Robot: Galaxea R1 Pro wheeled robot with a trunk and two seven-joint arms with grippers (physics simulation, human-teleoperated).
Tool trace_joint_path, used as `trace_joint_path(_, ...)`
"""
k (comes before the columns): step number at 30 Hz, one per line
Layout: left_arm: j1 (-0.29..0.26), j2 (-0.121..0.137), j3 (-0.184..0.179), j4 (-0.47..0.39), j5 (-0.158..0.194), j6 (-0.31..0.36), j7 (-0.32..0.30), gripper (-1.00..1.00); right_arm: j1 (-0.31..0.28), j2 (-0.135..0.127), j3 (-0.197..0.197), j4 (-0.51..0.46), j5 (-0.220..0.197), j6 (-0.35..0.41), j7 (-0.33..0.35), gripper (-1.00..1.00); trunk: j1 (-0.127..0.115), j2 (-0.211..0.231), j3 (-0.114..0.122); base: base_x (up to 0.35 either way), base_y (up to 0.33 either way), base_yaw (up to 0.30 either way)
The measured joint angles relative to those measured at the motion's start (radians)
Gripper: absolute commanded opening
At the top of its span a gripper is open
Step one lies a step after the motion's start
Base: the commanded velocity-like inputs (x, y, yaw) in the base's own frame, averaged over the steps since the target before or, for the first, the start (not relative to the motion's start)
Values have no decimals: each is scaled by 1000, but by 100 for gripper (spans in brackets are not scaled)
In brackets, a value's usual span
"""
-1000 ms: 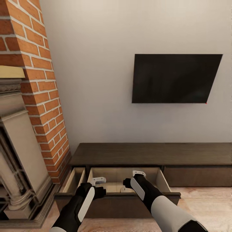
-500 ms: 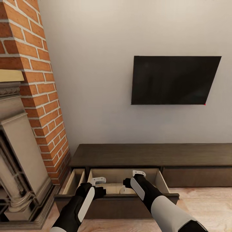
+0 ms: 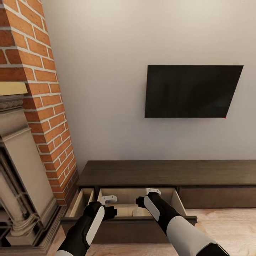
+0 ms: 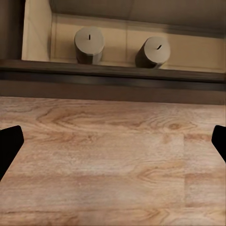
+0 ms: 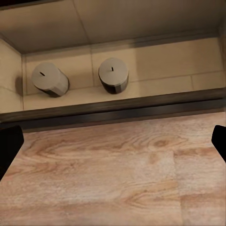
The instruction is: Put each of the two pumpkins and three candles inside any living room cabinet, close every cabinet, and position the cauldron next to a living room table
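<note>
Two grippers hang over the pulled-out drawer [image 3: 128, 218] of the cabinet [image 3: 167, 172] in the head view: the left gripper [image 3: 108, 201] and the right gripper [image 3: 151, 193], both with pale fingers apart and nothing between them. A TV [image 3: 193, 91] hangs on the wall above, and a brick chimney [image 3: 39, 106] stands beside the cabinet.

From the left wrist, two candles, one [image 4: 89, 43] beside the other [image 4: 153, 51], stand upright on the drawer's pale floor, apart from each other, just behind the dark front rail [image 4: 113, 77]. The dark fingertips [image 4: 9, 146] sit wide apart, empty, over the wood floor [image 4: 113, 160].

From the right wrist, the same pair shows: both candles upright, one seen at a slant. Jaws wide, holding nothing.

Candles look light, stiff and smooth-sided, likely to roll if tipped; best pinched across the round body near mid-height. Pumpkins and cauldron remain to be dealt with, I judge.
</note>
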Motion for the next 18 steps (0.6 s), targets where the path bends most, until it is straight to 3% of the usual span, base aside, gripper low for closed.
trace_joint_path(7,0,0,0,0,0,0,0,100,0,0,0,0,1,-3,-2,100,-27,49,22,0,0,36)
trace_joint_path(18,0,0,0,0,0,0,0,100,0,0,1,0,1,-2,-6,100,-69,126,56,0,0,262)
